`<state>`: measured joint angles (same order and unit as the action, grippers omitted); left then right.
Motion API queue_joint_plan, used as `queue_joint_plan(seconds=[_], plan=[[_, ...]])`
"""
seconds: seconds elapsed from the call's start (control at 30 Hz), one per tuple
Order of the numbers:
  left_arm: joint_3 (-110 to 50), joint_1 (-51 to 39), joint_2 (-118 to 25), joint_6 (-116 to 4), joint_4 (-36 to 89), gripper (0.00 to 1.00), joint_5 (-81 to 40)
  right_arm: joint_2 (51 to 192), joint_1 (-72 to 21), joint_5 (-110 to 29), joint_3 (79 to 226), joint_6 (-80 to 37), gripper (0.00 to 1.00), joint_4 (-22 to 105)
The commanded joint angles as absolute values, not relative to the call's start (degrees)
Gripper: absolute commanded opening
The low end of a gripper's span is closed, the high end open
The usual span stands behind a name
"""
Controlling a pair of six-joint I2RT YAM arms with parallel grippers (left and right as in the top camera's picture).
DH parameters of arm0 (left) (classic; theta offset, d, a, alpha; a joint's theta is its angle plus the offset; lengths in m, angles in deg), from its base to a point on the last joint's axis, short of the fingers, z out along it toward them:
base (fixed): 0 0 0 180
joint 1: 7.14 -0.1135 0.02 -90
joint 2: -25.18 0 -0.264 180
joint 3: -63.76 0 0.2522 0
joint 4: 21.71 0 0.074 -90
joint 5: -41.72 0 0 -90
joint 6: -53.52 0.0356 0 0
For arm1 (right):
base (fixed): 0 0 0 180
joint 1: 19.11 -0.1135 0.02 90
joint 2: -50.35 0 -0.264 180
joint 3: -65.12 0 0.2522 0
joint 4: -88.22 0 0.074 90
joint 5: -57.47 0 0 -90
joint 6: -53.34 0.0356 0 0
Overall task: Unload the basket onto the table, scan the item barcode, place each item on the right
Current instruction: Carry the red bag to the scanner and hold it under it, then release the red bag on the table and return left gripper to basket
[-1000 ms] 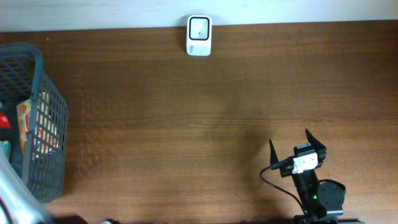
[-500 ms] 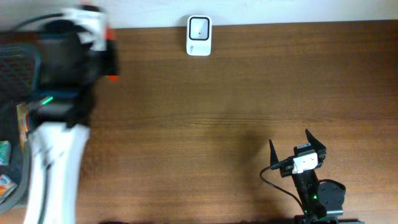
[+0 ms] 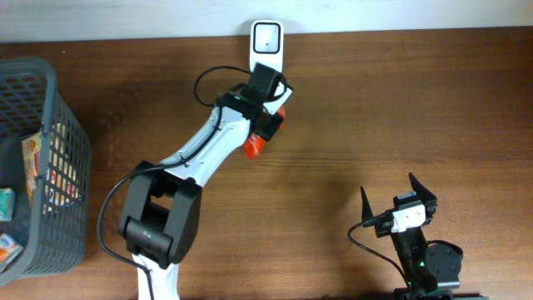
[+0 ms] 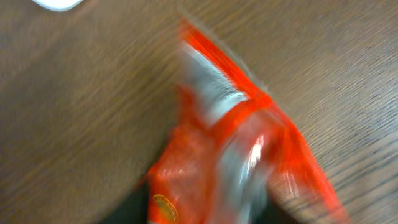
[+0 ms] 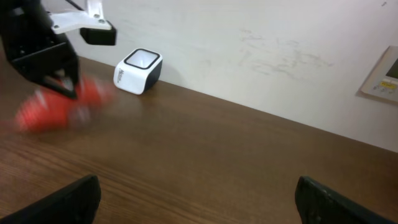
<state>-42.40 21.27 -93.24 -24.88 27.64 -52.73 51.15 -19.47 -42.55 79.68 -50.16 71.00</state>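
Wooden tabletop (image 3: 375,108), viewed from overhead. A grey mesh basket (image 3: 71,167) holding packets was set at its left edge. The left fingers (image 3: 271,127) were positioned near the far edge; whether apart or clamped could not be told. The right fingers (image 3: 364,205) were spread wide at the near edge. A white scanner (image 3: 266,47) was placed at the far edge, with a blurred orange packet (image 3: 253,147) just before it, at the left fingers.

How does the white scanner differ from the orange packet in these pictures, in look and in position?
The scanner is white and boxy; the packet is orange-red with silver, and crinkled. The scanner stands alone at the far edge of the table; the packet is at the left gripper, just in front of the scanner. In the right wrist view the scanner is sharp, the packet blurred. Both are small beside the basket.
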Motion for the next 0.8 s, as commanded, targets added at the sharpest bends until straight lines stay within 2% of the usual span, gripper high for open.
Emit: queue_joint_plan(seconds=[0.0, 0.2, 0.3, 0.4, 0.53, 0.6, 0.77], plan=[[-43.3, 21.2, -92.6, -24.4, 25.5, 0.99, -52.6, 50.7, -19.6, -42.4, 79.2, -49.7, 0.99, 70.8], [-57.9, 15.7, -88.4, -28.2, 32.2, 0.99, -52.9, 50.7, -19.6, -42.4, 79.2, -49.7, 0.99, 70.8], [-69.7, 10.8, -84.6, -29.3, 42.5, 0.99, -54.6, 50.7, -19.6, -42.4, 79.2, -49.7, 0.99, 70.8], [-77.0, 2.5, -79.6, -40.7, 52.9, 0.99, -62.4, 50.7, -19.6, -42.4, 79.2, -49.7, 0.99, 70.8], [-77.5, -10.3, -74.0, -49.2, 61.0, 0.99, -65.2, 50.7, -19.6, -42.4, 79.2, -49.7, 0.99, 70.8], [-77.4, -21.3, -73.3, -53.5, 66.6, 0.99, -65.3, 50.7, -19.6, -42.4, 79.2, -49.7, 0.99, 70.8], [-74.1, -32.4, -74.0, -53.6, 67.7, 0.99, -65.0, 50.7, -19.6, -42.4, 79.2, -49.7, 0.99, 70.8]])
